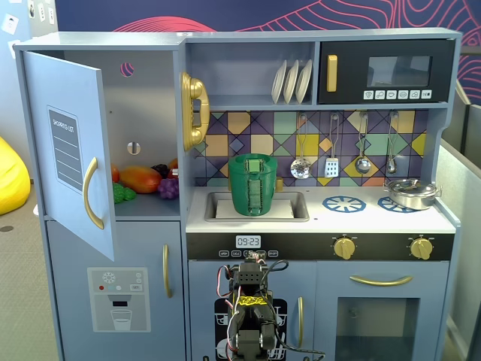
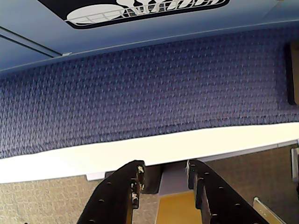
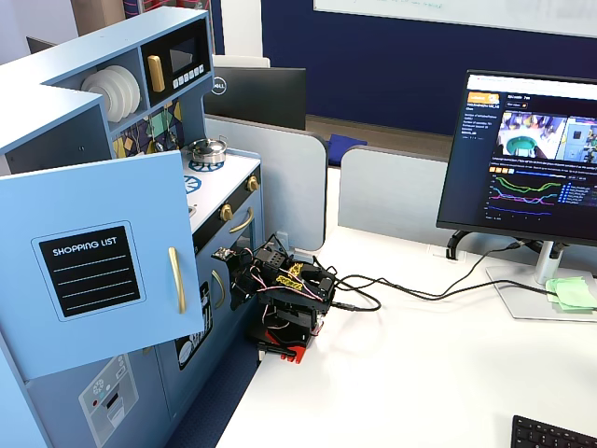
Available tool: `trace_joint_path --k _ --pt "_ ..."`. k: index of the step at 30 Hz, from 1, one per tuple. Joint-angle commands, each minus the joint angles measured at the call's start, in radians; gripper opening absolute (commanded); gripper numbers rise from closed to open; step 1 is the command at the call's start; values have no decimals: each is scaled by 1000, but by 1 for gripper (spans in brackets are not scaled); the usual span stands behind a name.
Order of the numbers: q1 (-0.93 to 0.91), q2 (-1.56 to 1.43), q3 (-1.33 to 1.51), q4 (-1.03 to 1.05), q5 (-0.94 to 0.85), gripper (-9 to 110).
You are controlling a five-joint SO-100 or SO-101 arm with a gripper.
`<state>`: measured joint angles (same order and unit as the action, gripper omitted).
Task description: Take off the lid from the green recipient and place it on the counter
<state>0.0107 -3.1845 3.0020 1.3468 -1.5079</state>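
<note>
One toy kitchen (image 1: 316, 226) fills the front-on fixed view, and reading from its left side, the blue fridge door (image 1: 71, 150) stands swung open with a gold handle and a shopping list printed on it, showing toy fruit (image 1: 140, 179) on the shelf behind. Right of that hangs a gold telephone (image 1: 194, 110) on the wall, and just past it the green recipient (image 1: 252, 185) stands upright in the recessed sink, toward the left part of the counter (image 1: 323, 218). The lid (image 1: 252, 159) sits on its mouth, not yet taken off. Farther right come three white plates (image 1: 291, 81) on the upper shelf, hanging utensils (image 1: 331, 147) against the tiled back wall, the black microwave (image 1: 387, 71), and a silver pan (image 1: 410, 193) on the far right blue burner ring. Low in the same view, below the counter and in front of the dishwasher door, the arm (image 1: 252, 308) is folded down, well apart from the recipient. In the side-on fixed view the arm (image 3: 284, 299) sits curled on the white table (image 3: 420, 373) beside the kitchen, with a monitor (image 3: 532, 163) to the right. In the wrist view the gripper (image 2: 163, 179) points at blue carpet and the table edge, its two black fingers (image 2: 126, 186) standing apart with nothing between them.
</note>
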Motion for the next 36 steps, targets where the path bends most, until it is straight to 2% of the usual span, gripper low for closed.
trace_joint_path --k 1,32,36 --pt "-18 6 -6 186 -3 1" --pt "-18 6 -6 186 -3 1" --pt "58 6 -6 186 -34 1"
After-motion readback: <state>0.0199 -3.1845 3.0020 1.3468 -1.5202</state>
